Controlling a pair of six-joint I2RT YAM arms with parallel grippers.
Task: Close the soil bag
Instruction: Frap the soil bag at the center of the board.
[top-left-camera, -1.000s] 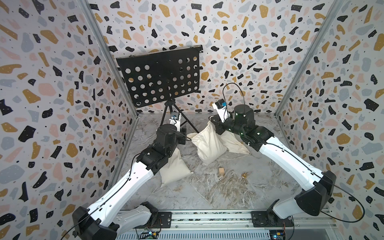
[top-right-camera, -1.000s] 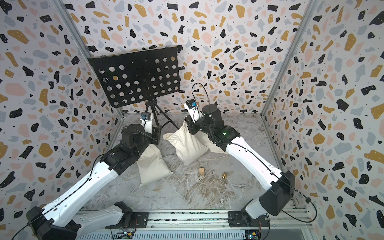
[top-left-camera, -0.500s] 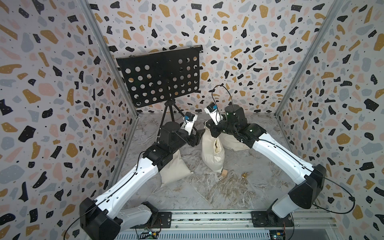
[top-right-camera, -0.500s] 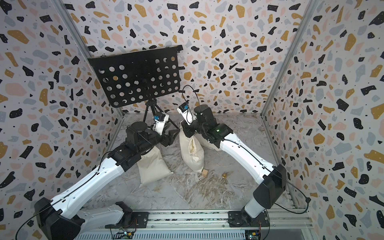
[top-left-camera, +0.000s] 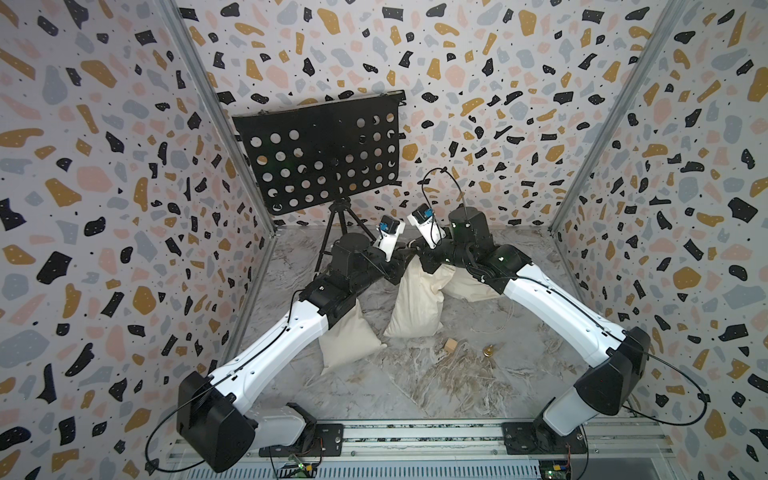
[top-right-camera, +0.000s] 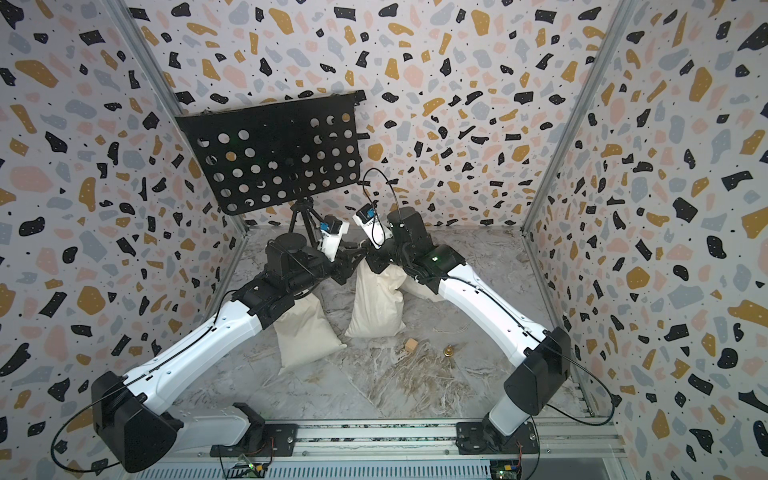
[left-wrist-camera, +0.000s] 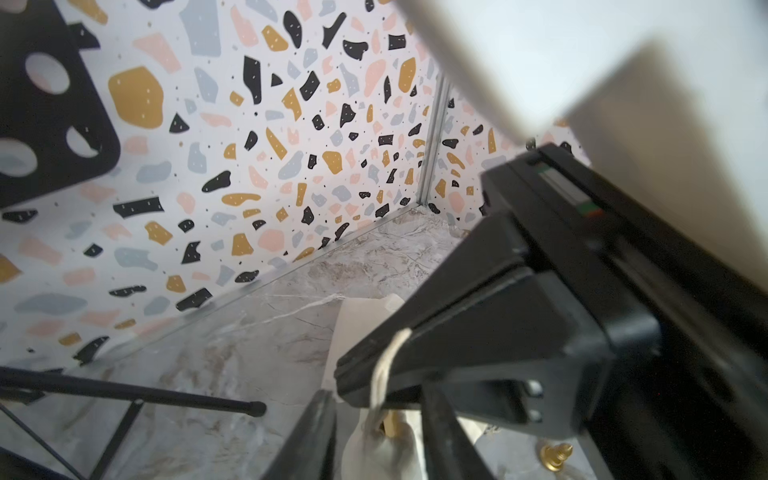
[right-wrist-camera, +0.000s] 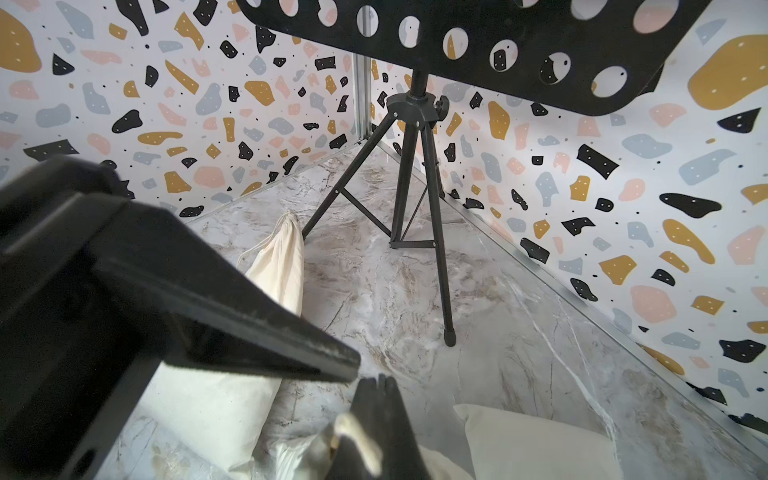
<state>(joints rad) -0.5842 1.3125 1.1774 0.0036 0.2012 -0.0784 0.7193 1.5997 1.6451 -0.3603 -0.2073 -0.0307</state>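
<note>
At soil bag (top-left-camera: 417, 307) neck, left wrist view, unlike top views, shows right tool (left-wrist-camera: 345, 380) pinching drawstring (left-wrist-camera: 388, 353); left tool (left-wrist-camera: 376, 419) grip unclear.

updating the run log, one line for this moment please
soil bag upright | right gripper shut on drawstring | left gripper at its neck

The left arm (top-left-camera: 286, 332) and right arm (top-left-camera: 557, 307) stretch inward, claws meeting. The right claw pinches a cord (left-wrist-camera: 384, 365); the left claw, jaws partly open, lies just beside its tip.
</note>
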